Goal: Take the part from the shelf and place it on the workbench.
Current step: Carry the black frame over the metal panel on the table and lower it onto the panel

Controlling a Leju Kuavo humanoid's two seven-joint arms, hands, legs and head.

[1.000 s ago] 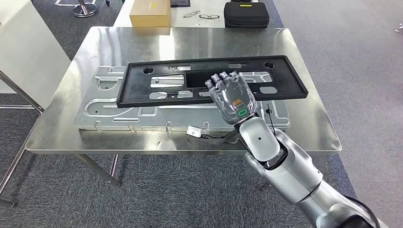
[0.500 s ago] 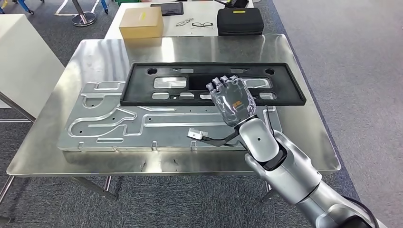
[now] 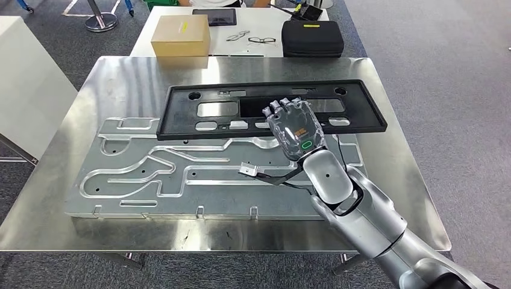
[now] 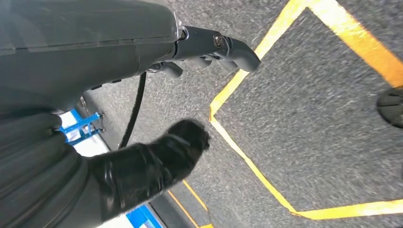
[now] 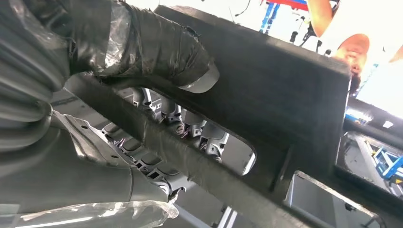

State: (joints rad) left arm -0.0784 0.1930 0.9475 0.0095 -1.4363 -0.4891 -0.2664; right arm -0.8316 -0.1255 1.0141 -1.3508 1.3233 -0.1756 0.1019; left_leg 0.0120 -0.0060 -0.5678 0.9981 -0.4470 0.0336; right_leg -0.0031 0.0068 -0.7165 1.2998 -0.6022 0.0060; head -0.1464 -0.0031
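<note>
Here, workbench (image 3: 120, 78): steel-topped, carrying a grooved metal plate (image 3: 150, 174) across its near half.
Part (image 3: 199, 123): long black frame with cut-outs, held above the plate, extending toward 9 and 3 o'clock of the hand.
Right hand (image 3: 295, 127): thumb under, fingers (image 5: 199, 137) over the frame's near rail, clasped tight.
Left hand (image 4: 152, 166): hanging over grey floor; finger posture unclear.
Box (image 3: 181, 35): at 10 o'clock, on the table beyond.

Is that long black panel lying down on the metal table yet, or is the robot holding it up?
Held up. The right hand grips the black panel through a cutout, above the grooved plate.
</note>
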